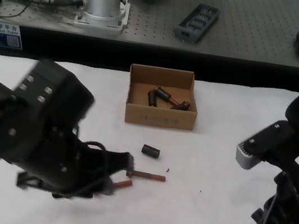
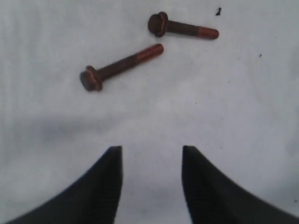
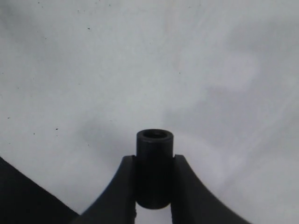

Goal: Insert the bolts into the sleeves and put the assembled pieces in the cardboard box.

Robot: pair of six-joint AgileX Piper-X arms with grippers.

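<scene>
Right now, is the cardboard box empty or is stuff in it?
Not empty. The cardboard box holds a few dark pieces lying on its floor.

Coppery metal bolts (image 2: 124, 64) (dull sheen), matt black sleeve (image 3: 154, 168), soft white cloth (image 3: 210, 70).

Black left arm (image 1: 33, 128) with pale round screws (image 1: 28, 82), black right arm (image 1: 290, 191) with grey end-block (image 1: 247, 152), tapered black gripper fingers (image 2: 100, 191)

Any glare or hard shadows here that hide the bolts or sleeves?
High view: even light, no glare on the white cloth; the contents of the cardboard box are visible. Left wrist view: a faint grey shadow band lies between the left gripper and the two bolts. Right wrist view: soft shadow patches on the cloth behind the sleeve in the right gripper; nothing hidden.
</scene>
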